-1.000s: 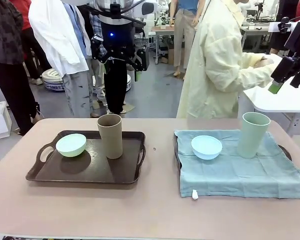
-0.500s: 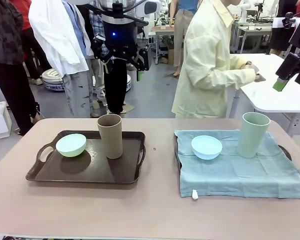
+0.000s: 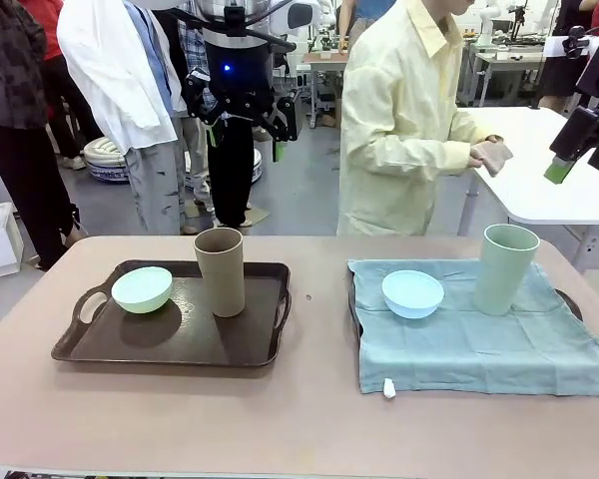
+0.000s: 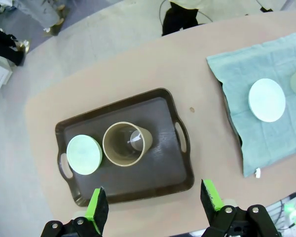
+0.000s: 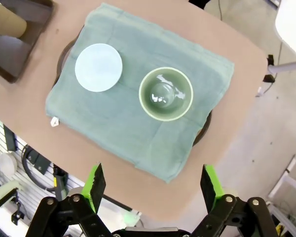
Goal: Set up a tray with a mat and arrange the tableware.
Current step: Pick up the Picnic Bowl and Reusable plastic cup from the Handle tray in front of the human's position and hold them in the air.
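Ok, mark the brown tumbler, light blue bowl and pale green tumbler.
brown tumbler (image 3: 221,277), front view, side wall
light blue bowl (image 3: 412,302), front view, near side
pale green tumbler (image 3: 504,277), front view, side wall

The left gripper (image 4: 153,195) and the right gripper (image 5: 153,175) hover high, jaws spread wide.

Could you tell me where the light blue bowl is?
Front view: the light blue bowl sits on the mat, right half of the table, left of the pale green tumbler.

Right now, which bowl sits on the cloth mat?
The light blue bowl, on the teal mat beside the pale green tumbler; the mint green bowl sits in the brown tray.
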`<action>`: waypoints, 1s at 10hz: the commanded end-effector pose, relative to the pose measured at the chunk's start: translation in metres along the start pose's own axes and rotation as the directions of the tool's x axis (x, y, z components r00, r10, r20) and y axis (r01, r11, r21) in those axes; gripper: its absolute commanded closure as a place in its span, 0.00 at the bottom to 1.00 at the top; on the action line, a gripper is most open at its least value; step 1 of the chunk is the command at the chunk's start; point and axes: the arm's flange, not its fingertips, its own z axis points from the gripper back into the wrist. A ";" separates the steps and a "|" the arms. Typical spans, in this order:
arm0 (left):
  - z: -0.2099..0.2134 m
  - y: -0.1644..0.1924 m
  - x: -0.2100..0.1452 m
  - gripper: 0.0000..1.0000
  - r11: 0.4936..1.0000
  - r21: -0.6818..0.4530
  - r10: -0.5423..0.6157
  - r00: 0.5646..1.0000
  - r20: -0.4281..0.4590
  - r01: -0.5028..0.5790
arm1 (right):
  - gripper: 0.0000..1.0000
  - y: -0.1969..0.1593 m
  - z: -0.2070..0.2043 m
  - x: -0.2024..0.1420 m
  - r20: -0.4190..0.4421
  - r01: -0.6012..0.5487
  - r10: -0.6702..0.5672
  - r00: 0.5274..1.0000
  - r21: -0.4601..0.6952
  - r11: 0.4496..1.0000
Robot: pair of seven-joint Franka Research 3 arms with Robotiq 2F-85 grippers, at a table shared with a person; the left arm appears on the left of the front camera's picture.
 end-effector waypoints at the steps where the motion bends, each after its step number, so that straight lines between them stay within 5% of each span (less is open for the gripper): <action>1: 0.001 0.002 0.002 0.02 1.000 -0.003 -0.005 1.000 0.003 0.005 | 0.00 0.000 -0.003 -0.003 -0.011 0.002 -0.002 1.000 -0.017 1.000; 3: 0.000 0.000 0.000 0.01 1.000 0.000 0.000 1.000 0.000 0.000 | 0.00 0.000 0.000 0.000 0.000 0.000 0.000 1.000 0.000 1.000; 8: -0.042 0.135 -0.032 0.01 0.984 -0.161 0.057 0.987 -0.153 -0.082 | 0.00 -0.008 -0.009 -0.027 -0.062 0.105 -0.103 0.993 0.028 0.994; 10: -0.049 0.193 -0.046 0.01 0.951 -0.282 0.080 0.982 -0.169 -0.126 | 0.00 -0.033 -0.009 -0.037 -0.091 0.163 -0.149 0.985 0.173 0.971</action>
